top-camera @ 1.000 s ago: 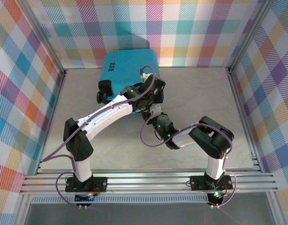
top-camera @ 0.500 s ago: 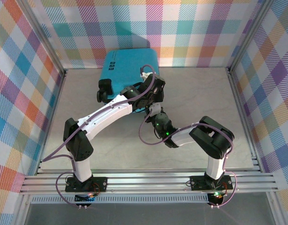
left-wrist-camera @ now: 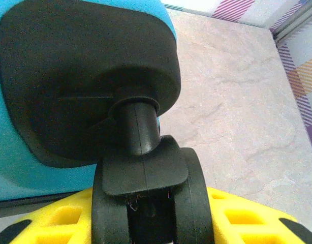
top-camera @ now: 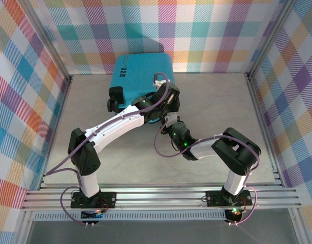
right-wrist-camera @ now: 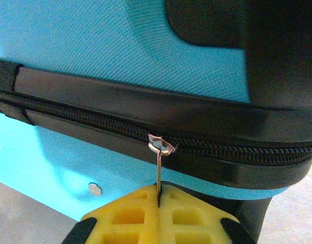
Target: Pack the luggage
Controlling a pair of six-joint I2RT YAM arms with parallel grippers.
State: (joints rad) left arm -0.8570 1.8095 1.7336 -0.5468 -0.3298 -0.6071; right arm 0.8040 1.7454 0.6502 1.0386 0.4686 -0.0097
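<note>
The luggage (top-camera: 141,76) lay closed at the back of the worktop (top-camera: 222,107), near the plaid rear wall (top-camera: 207,30). Right pincer (right-wrist-camera: 158,206) was pinched together on the zipper pull (right-wrist-camera: 159,173). Left pincer (left-wrist-camera: 146,223) looked clamped around a caster wheel (left-wrist-camera: 146,195), bracing the case. Step read as running the zip: pull along the zipper band (right-wrist-camera: 85,101), not away from it, and keep the brace firm so the shell couldn't slide. Worktop was smooth, pale, stone-look, probably low grip. Checked panels boxed in three sides.
</note>
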